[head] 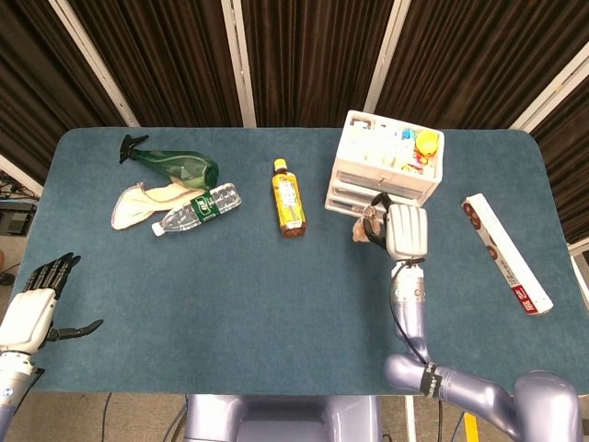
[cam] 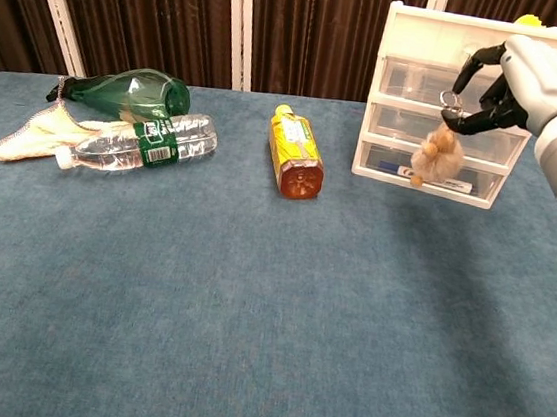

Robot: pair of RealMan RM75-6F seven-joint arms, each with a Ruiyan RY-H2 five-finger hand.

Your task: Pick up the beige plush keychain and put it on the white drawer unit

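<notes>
Left robot hand [head: 32, 304] cut off at head view's edge; drawer unit [cam: 469, 99] top contents unreadable.
</notes>
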